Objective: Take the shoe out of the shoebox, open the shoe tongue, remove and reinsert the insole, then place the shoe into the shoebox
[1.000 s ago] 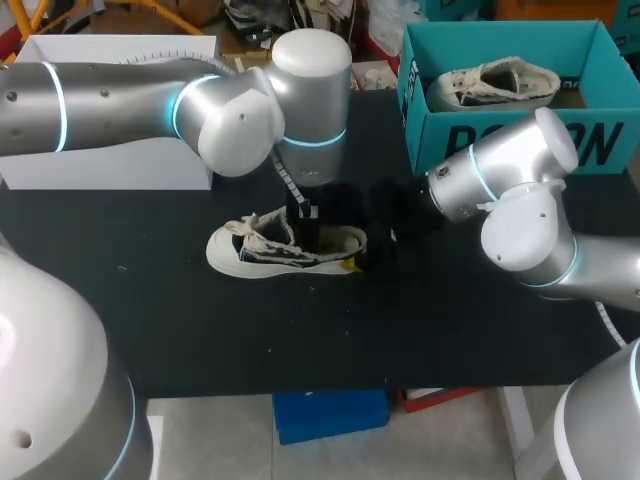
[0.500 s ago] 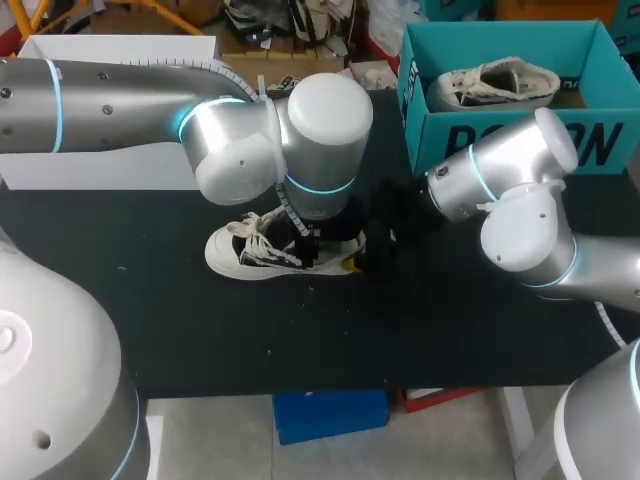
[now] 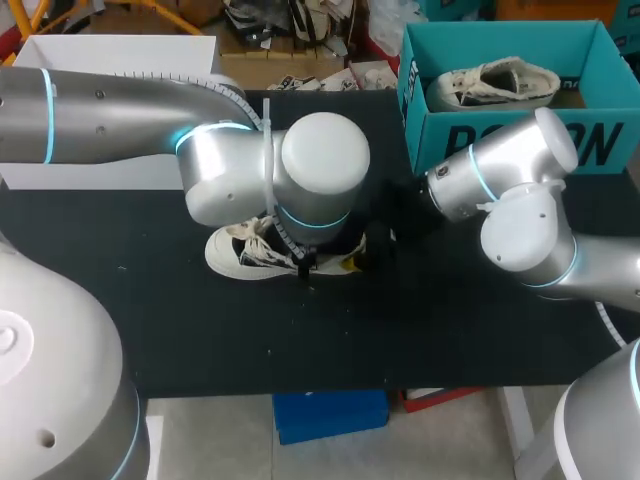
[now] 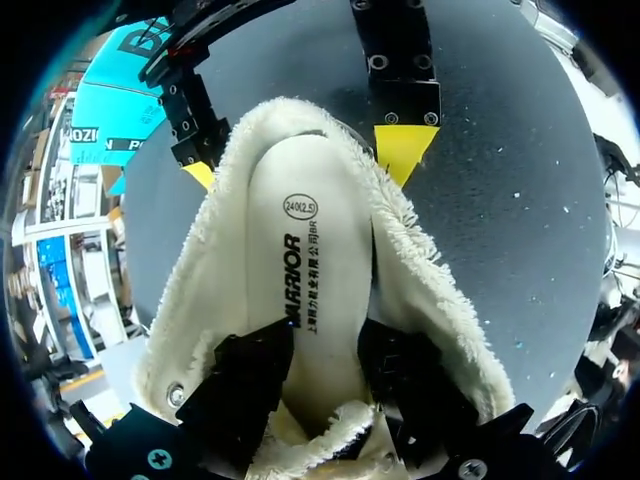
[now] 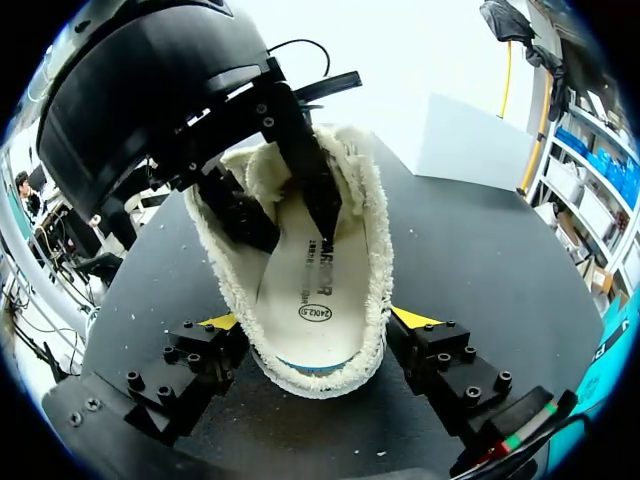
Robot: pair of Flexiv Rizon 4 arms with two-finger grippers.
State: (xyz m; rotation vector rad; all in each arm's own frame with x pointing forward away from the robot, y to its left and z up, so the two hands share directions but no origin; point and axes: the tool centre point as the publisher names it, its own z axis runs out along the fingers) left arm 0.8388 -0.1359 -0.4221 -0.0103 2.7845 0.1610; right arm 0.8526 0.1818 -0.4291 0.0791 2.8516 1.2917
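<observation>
A black worktop (image 3: 450,330) fills most of the head view. Your left arm (image 3: 110,115) comes in from the upper left of the frame and ends in a bulky silver wrist at the centre. One second ago that wrist sat higher in the frame and left the shoe below it uncovered. It has since come down and now hides the shoe's middle. By my reading, the left claw has gone deeper into the shoe, so the insole removal is just starting.

Your right arm (image 3: 525,235) enters from the right edge, and its forearm has not moved over that second. A teal shoebox (image 3: 520,140) stands at the upper right with a second, pale shoe (image 3: 495,82) lying inside it.

The shoe (image 3: 235,252) you are working on is out of the box and lies on the worktop at centre frame. From above only its toe, laces and a bit of heel show.

Neither claw can be made out from above, but the wrist views show both, along with the fleece-lined opening. The white insole (image 4: 315,290) lies flat in the shoe, not yet lifted.

The left claw (image 4: 325,345) is down inside the opening, its dark fingers a narrow gap apart over the insole and gripping nothing that I can see. The right claw (image 5: 315,325) is spread wide around the heel, with a yellow tip against the fleece on each side. It appears to be clamping the shoe steady.
</observation>
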